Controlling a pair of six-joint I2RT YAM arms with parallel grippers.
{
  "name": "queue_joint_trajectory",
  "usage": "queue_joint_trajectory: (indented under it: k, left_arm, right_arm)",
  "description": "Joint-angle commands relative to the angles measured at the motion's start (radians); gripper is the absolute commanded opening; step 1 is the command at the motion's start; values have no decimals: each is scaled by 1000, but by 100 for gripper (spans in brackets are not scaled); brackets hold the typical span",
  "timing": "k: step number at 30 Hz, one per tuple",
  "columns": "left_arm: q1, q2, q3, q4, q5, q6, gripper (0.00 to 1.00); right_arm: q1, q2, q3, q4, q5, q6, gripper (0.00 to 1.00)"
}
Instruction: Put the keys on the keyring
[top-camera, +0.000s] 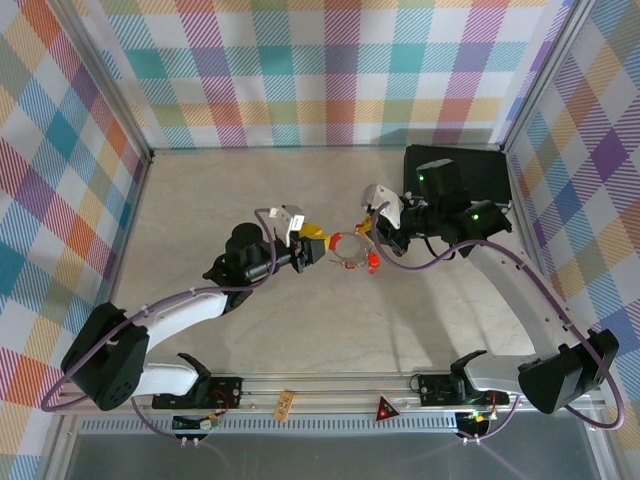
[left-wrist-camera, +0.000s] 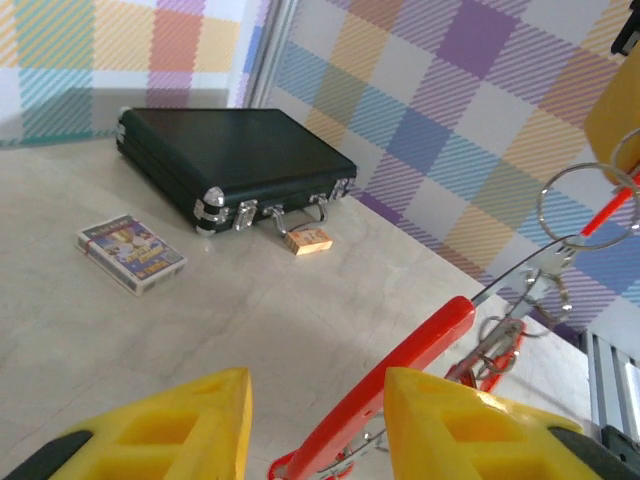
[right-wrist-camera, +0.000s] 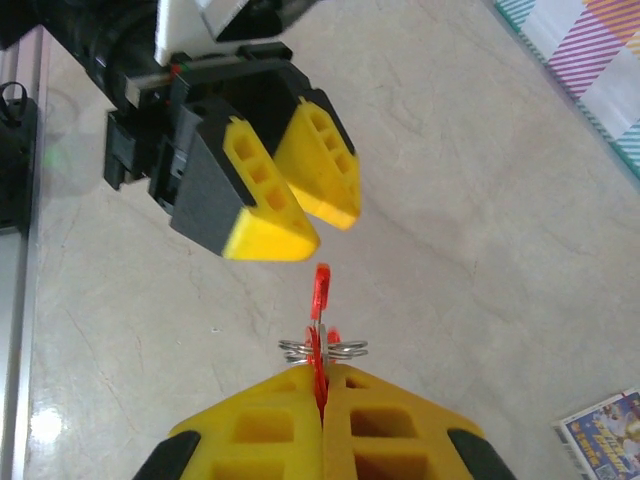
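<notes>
Your worktop (top-camera: 200, 200) carries a black case (top-camera: 470, 175) at its far right. Near the middle, your right claw (right-wrist-camera: 322, 385) is pressed together, pinching the keyring (right-wrist-camera: 322, 350) off the worktop. Your left claw (right-wrist-camera: 300, 215) faces it, fingers spread, just beside a red key tag (right-wrist-camera: 321, 290) sticking out from the ring.

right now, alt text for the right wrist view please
The right gripper has its jaws shut on a thin red key and small wire rings, seen edge-on. The left gripper hangs just beyond, jaws slightly apart, over a pale marble table.
</notes>
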Motion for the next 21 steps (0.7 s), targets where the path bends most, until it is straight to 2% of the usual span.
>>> queue_joint_trajectory:
  k: [1,5,9,12,15,21]
  left_arm:
    - [5,-91,-8,-44,-107,18,38]
    - [13,-77,78,-138,-126,71,37]
    - [13,39,176,-171,-61,85,37]
    - [13,86,188,-154,-4,57,37]
    - [7,78,151,-102,54,21,37]
    - [4,-14,93,-67,101,-13,36]
  right_arm:
    - [7,-35,-29,28,-23,-42,0]
    - [13,-58,-45,34,-35,-57,0]
    - [23,-67,-49,34,-33,-63,0]
    - [23,-76,-54,42,-23,-64,0]
    - [23,-89,-71,65,-1,-66,0]
    - [23,-102,-96,86,-7,-69,0]
